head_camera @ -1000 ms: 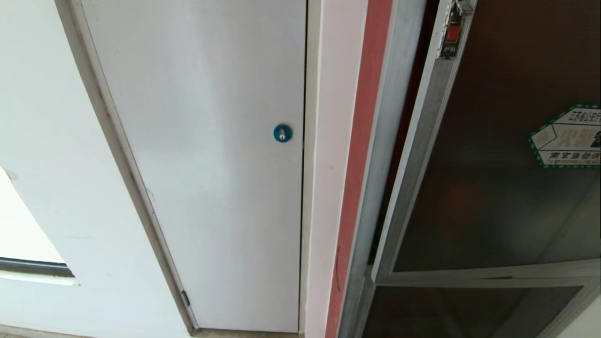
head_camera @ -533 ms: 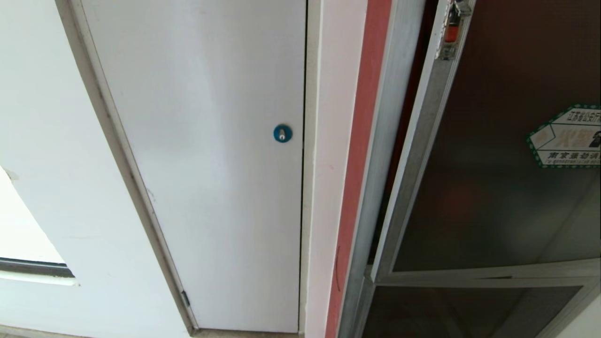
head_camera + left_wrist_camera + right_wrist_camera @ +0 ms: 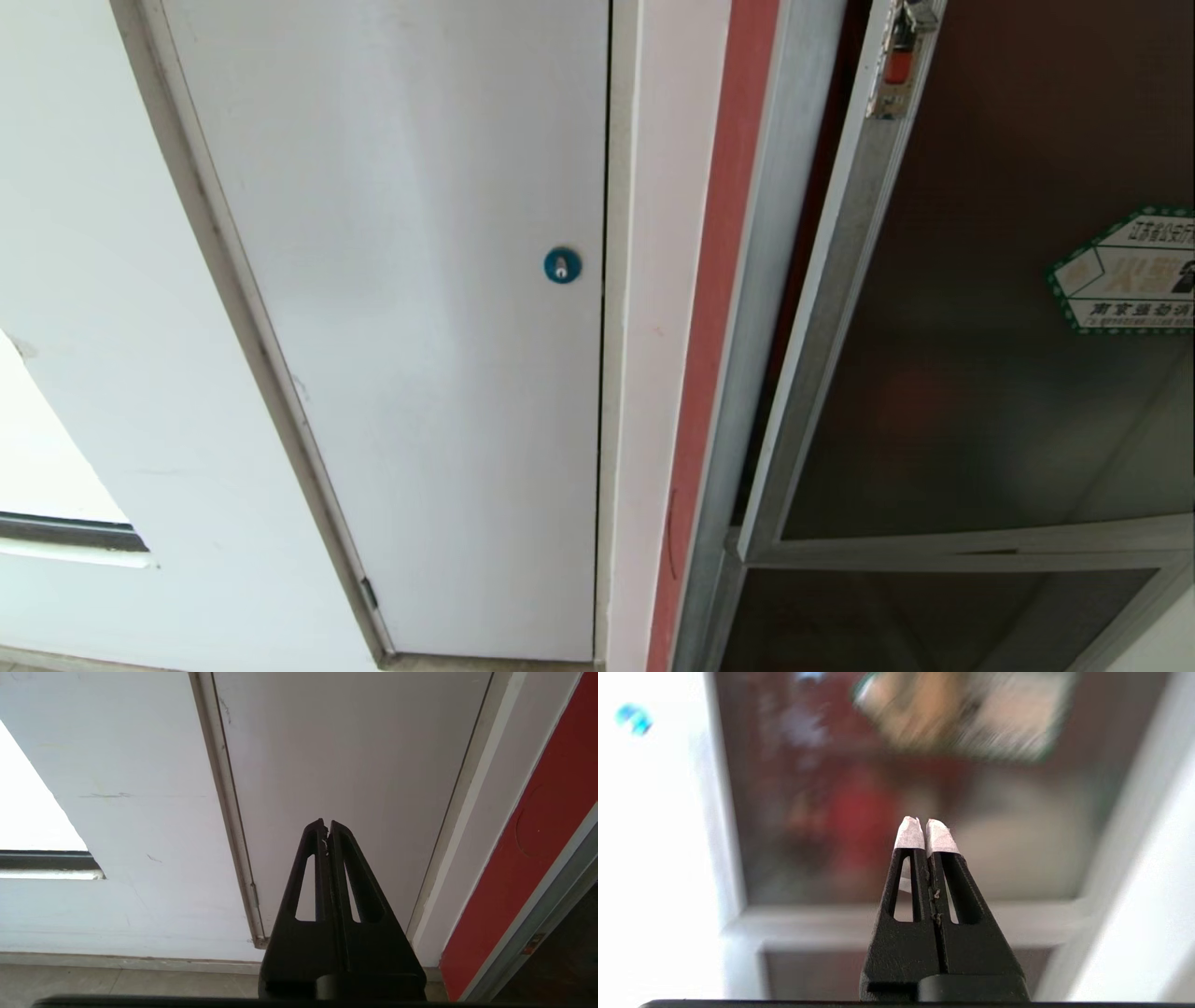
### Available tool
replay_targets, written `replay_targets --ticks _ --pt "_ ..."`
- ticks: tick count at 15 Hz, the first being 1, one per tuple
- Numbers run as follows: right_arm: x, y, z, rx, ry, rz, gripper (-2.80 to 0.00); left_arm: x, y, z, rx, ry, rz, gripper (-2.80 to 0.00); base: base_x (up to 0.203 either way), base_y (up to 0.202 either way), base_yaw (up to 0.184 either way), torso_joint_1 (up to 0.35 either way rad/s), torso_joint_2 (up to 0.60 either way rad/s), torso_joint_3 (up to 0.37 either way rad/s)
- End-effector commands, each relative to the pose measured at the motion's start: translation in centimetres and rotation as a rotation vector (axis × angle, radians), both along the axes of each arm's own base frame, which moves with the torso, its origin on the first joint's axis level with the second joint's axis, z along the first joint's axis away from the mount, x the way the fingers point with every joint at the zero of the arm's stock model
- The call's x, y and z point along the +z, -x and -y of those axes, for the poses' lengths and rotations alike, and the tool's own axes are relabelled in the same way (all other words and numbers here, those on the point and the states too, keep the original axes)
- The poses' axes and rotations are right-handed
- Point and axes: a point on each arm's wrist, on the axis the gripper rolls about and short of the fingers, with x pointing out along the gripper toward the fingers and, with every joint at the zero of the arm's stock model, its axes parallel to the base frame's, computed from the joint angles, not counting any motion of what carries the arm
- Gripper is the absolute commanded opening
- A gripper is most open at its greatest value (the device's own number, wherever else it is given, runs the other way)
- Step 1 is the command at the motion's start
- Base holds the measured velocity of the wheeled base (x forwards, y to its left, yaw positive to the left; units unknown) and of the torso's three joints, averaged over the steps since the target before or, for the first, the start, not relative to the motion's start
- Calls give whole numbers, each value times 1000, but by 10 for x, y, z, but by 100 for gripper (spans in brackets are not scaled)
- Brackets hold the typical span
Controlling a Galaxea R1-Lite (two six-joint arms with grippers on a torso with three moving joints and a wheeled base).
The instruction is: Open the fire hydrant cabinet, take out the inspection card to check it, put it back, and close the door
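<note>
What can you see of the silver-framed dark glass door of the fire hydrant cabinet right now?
The silver aluminium-framed dark tinted glass door stands at the head view's right, its latch edge slightly off the silver cabinet frame, a dark gap between them. A small red latch sits near its top corner, a green-bordered white sticker on the glass. Nothing touches it; the shut right gripper faces it.

Your head view cuts the green-bordered sticker (image 3: 1125, 271) at its right edge (text incomplete); the door (image 3: 896, 793) is smeared in the right wrist view.
</note>
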Motion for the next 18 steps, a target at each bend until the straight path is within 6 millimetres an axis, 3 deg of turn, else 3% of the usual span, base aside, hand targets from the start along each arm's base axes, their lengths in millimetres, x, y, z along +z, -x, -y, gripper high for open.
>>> replay_targets --ticks 1,7,11,18 --pt "-42 -2 -2 77 2 -29 -280 -4 -1 0 -1 0 -13 -280 0 0 0 0 0 0" --pt "-92 -21 -3 131 -66 -178 -280 -4 -1 0 -1 0 -13 -280 0 0 0 0 0 0" --pt "-100 -21 -3 138 -68 -260 -280 -4 -1 0 0 0 -13 -280 0 0 0 0 0 0" --pt "-99 -21 -3 145 -120 -250 -280 -4 -1 0 0 0 -13 -280 0 0 0 0 0 0"
